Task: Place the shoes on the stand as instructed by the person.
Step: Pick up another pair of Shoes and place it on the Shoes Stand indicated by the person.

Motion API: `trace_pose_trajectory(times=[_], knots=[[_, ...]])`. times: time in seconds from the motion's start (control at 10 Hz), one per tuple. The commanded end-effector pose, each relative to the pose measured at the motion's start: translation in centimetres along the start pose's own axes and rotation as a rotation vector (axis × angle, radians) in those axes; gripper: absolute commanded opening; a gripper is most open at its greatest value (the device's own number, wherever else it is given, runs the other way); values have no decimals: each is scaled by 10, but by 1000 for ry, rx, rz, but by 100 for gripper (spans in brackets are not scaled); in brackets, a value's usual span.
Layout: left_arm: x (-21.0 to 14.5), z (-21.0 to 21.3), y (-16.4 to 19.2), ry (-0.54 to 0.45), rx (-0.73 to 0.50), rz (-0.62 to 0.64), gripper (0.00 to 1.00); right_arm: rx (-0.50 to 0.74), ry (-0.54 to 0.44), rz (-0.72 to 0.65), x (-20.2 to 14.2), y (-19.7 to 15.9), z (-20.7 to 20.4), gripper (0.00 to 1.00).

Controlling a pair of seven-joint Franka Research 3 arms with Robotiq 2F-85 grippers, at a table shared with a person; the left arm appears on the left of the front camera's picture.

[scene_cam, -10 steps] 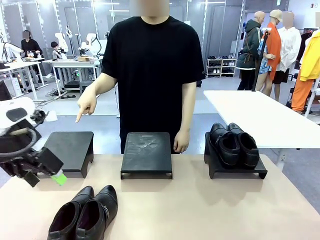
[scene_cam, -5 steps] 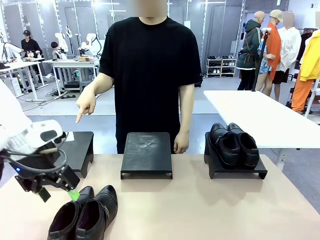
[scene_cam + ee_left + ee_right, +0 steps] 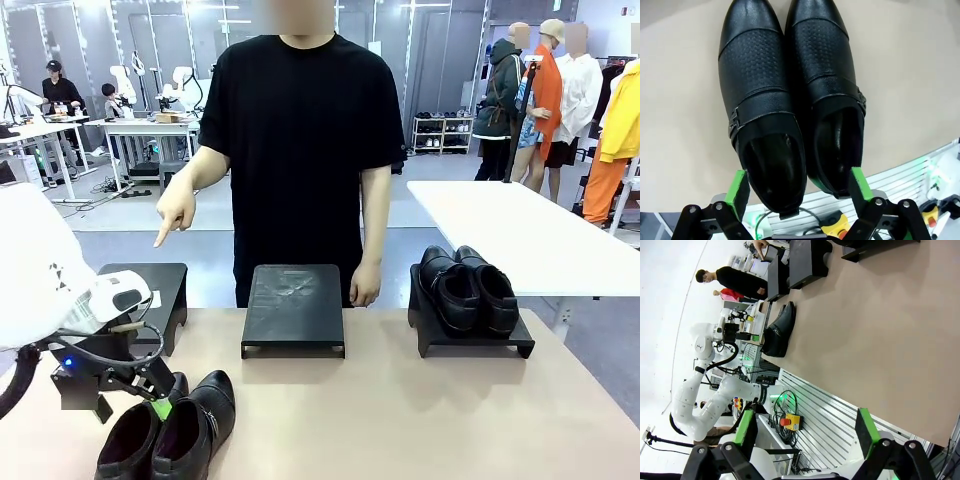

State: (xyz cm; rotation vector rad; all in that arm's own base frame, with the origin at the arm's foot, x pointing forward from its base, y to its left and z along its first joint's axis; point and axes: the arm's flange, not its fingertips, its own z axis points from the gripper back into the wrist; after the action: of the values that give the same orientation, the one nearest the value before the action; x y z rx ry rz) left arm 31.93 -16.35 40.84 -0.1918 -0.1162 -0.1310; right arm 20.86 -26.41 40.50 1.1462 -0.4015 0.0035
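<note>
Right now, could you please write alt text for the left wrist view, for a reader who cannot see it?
A pair of glossy black dress shoes lies side by side on a beige table, toes pointing away from the camera. The left pincer is open, its green-padded fingers flanking the heel ends.

The tan table (image 3: 420, 410) carries a left stand (image 3: 160, 285), middle stand (image 3: 293, 305) and right stand (image 3: 440, 342) along its far edge. Black shoes (image 3: 205, 410) lie at its near left corner.
</note>
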Motion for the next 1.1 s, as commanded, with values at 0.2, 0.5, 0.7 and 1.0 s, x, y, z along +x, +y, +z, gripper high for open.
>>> trace_pose_trajectory(times=[0.2,0.5,0.7,1.0], knots=[[-2,7,-2,-3,-4,-16,100,0,5,6,-1,3,3,100],[2,-5,-7,49,-76,36,100,0,5,6,-1,3,3,100],[5,-17,-15,77,-51,79,100,0,5,6,-1,3,3,100],[8,-32,-25,97,-26,104,100,0,5,6,-1,3,3,100]])
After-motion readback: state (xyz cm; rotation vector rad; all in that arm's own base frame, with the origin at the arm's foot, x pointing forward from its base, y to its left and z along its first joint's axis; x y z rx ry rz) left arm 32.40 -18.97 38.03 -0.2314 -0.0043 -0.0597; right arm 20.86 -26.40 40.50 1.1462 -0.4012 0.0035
